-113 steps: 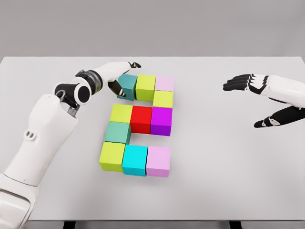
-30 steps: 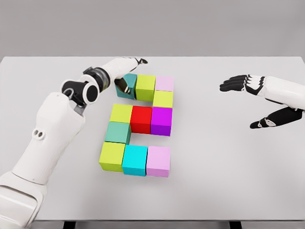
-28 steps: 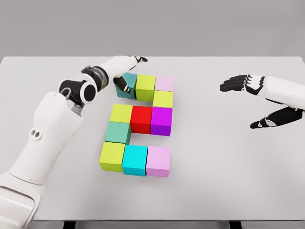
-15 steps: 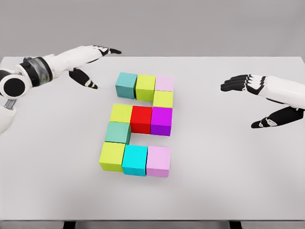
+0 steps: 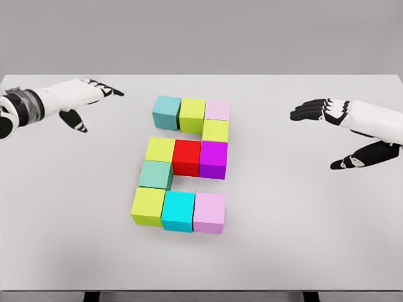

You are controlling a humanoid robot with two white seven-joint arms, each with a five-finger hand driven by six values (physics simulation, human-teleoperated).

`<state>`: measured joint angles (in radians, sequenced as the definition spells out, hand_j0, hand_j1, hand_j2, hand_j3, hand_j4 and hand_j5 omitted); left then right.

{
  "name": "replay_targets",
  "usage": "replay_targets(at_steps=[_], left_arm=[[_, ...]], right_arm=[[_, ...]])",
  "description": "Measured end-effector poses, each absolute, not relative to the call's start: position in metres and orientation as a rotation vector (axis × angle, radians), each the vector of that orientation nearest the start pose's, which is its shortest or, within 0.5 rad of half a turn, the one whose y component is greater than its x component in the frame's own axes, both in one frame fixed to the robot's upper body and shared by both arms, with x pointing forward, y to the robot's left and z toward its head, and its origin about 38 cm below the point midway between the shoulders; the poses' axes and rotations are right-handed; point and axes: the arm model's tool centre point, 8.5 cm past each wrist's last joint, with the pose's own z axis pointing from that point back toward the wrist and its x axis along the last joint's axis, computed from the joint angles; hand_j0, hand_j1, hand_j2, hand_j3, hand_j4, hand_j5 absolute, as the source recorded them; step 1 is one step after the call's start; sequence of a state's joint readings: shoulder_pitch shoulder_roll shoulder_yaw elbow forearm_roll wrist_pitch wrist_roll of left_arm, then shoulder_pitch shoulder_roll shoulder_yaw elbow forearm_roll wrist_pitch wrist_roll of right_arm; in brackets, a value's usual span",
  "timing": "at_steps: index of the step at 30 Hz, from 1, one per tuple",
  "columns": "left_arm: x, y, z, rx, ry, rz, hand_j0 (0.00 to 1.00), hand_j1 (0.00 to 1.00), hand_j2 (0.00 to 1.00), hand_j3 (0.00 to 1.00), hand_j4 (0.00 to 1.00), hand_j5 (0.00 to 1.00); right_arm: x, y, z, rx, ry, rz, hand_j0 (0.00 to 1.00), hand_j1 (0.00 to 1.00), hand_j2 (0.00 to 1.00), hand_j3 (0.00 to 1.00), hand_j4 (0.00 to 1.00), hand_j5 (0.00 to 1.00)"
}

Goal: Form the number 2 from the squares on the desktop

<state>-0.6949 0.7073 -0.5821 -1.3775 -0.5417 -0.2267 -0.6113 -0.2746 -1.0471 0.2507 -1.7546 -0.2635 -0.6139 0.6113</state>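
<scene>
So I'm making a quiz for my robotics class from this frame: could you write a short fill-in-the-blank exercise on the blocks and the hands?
1. The block in the middle of the figure's middle row is ____ .
2. The blocks together form the number ____ .
3. The teal block sits at the top row's ____ end.
4. The left hand and right hand each hold ____ .

Missing words: red; 2; left; nothing

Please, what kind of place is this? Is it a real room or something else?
Most likely a simulated test bench, not a real room: a bare white table against a plain grey backdrop, coloured cubes such as the red cube arranged as a 2, and a white left hand and right hand hovering open.
</scene>
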Motion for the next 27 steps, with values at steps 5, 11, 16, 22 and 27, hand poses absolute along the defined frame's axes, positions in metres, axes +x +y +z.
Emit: replay_targets(at_steps=[5, 11, 16, 22, 27], left_arm=[[0.48, 0.301, 0.2, 0.624, -1.067, -1.93, 1.0, 1.0, 1.0, 1.0, 1.0, 1.0], [0.482, 0.296, 0.186, 0.619, -0.99, -2.003, 1.0, 1.0, 1.0, 1.0, 1.0, 1.0], [0.495, 0.29, 0.194, 0.63, -0.953, -2.106, 1.0, 1.0, 1.0, 1.0, 1.0, 1.0], [0.501, 0.288, 0.184, 0.592, -0.889, -2.2, 1.0, 1.0, 1.0, 1.0, 1.0, 1.0], [0.502, 0.284, 0.175, 0.571, -0.853, -2.231, 1.0, 1.0, 1.0, 1.0, 1.0, 1.0]], right_arm=[[0.347, -0.34, 0.287, -0.005, -1.781, 1.734, 1.0, 1.0, 1.0, 1.0, 1.0, 1.0], [0.347, -0.34, 0.286, -0.004, -1.778, 1.735, 1.0, 1.0, 1.0, 1.0, 1.0, 1.0], [0.347, -0.34, 0.286, -0.003, -1.778, 1.734, 1.0, 1.0, 1.0, 1.0, 1.0, 1.0], [0.347, -0.34, 0.285, 0.0, -1.776, 1.734, 1.0, 1.0, 1.0, 1.0, 1.0, 1.0], [0.346, -0.339, 0.283, 0.005, -1.773, 1.733, 1.0, 1.0, 1.0, 1.0, 1.0, 1.0]])
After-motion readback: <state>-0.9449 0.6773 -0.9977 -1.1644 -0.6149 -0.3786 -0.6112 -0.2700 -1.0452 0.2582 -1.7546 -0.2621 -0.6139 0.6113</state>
